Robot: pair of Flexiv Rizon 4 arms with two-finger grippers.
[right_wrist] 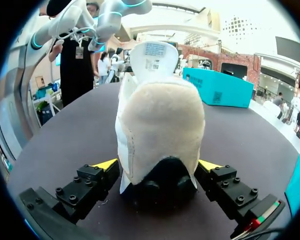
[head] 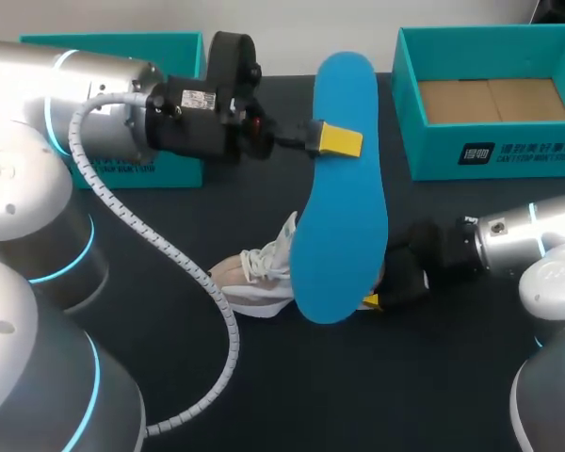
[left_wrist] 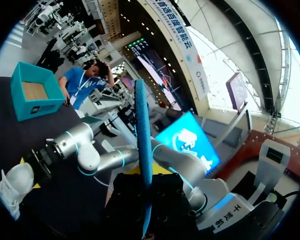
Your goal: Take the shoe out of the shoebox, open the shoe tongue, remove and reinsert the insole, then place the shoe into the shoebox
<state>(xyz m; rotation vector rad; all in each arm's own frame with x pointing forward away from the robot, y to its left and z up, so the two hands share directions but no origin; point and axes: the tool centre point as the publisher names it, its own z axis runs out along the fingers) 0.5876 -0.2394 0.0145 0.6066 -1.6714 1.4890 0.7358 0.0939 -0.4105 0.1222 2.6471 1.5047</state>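
Observation:
My left gripper (head: 337,139) is shut on the blue insole (head: 341,198) and holds it in the air above the table; the left wrist view shows the insole (left_wrist: 143,145) edge-on, running out from between the fingers. The white shoe (head: 262,273) rests on the dark table beneath it, partly hidden by the insole. In the right wrist view its padded heel (right_wrist: 160,130) stands between the spread fingers of my right gripper (right_wrist: 158,167), yellow tips on either side. My right gripper (head: 395,282) is open at the heel. The teal shoebox (head: 410,89) stands open at the back right.
A second teal box (head: 174,169) sits at the back left, mostly behind my left arm, and shows past the shoe in the right wrist view (right_wrist: 217,85). The shoebox (left_wrist: 32,97) and shoe (left_wrist: 12,187) also appear in the left wrist view.

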